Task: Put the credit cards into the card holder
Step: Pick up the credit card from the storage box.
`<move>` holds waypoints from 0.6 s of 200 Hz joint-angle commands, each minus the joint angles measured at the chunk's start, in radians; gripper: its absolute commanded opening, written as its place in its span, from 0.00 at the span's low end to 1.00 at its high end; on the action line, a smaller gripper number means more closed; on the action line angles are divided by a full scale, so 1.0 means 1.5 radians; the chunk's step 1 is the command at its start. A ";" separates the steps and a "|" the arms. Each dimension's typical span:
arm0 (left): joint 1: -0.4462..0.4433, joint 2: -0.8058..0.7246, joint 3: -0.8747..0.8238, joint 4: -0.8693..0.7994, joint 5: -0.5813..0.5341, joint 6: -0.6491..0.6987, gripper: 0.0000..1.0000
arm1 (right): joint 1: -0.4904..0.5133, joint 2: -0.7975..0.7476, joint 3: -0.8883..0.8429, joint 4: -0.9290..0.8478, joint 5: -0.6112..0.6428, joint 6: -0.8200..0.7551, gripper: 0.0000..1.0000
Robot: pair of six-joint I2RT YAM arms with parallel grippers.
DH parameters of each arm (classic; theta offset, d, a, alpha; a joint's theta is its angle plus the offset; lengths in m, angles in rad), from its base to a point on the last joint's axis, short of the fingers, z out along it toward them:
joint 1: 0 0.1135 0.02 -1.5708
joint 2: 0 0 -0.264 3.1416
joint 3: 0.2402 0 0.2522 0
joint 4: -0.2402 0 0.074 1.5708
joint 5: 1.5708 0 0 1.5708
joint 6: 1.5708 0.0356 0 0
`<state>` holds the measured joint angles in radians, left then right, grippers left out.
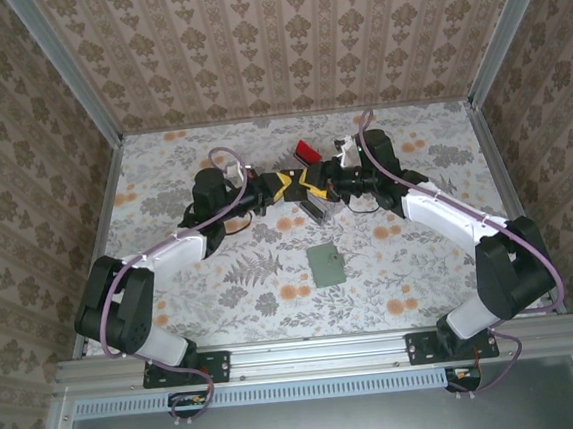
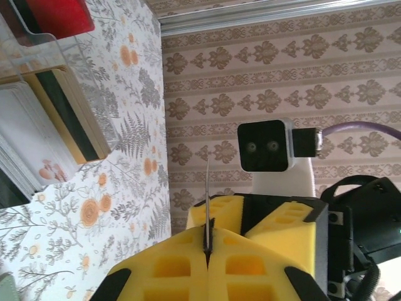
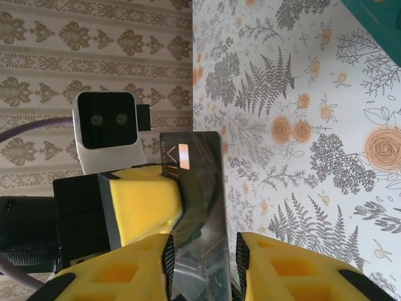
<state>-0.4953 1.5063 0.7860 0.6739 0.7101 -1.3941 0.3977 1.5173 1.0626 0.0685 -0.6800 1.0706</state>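
Your left claw (image 2: 207,244) is shut tight on a dark card (image 3: 197,188), which sticks straight out past its tips. Your right claw (image 3: 203,254) is partly open around that card. The holder (image 1: 326,264) lies flat on the table (image 1: 224,300) below both claws, toward its near edge, slightly nearer the right.

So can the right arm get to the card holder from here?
Probably yes. The card holder lies flat on the table with nothing on or beside it. The right tool stands open around the dark card, which the left tool pinches.
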 commanded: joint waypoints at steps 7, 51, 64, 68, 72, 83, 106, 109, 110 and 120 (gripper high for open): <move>0.000 0.007 0.011 0.064 0.023 -0.037 0.00 | -0.004 0.023 -0.002 0.046 -0.040 0.019 0.34; 0.000 0.018 -0.006 0.099 0.022 -0.054 0.00 | -0.011 0.023 0.000 0.054 -0.058 0.017 0.15; 0.001 0.016 -0.012 0.087 0.020 -0.049 0.11 | -0.016 0.019 0.001 0.038 -0.069 0.004 0.09; 0.000 0.014 -0.015 0.083 0.019 -0.045 0.14 | -0.018 0.014 0.000 0.029 -0.069 -0.004 0.07; 0.001 0.011 -0.017 0.074 0.017 -0.040 0.16 | -0.020 0.009 -0.002 0.018 -0.067 -0.015 0.06; 0.001 0.000 -0.018 0.027 0.014 -0.011 0.37 | -0.023 -0.004 -0.001 -0.023 -0.056 -0.048 0.05; -0.002 -0.051 -0.003 -0.226 -0.031 0.120 0.67 | -0.008 -0.043 0.024 -0.259 0.092 -0.195 0.04; -0.004 -0.059 0.002 -0.264 -0.038 0.144 0.70 | -0.002 -0.046 0.026 -0.287 0.115 -0.215 0.04; -0.004 -0.063 0.003 -0.283 -0.051 0.148 0.71 | -0.001 -0.048 0.027 -0.294 0.123 -0.222 0.04; -0.010 -0.089 0.022 -0.418 -0.110 0.229 0.72 | 0.023 -0.056 0.028 -0.364 0.199 -0.275 0.04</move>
<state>-0.4965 1.4853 0.7685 0.5190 0.6861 -1.3376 0.3840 1.5043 1.0698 -0.1070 -0.6437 0.9119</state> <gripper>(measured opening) 0.691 0.056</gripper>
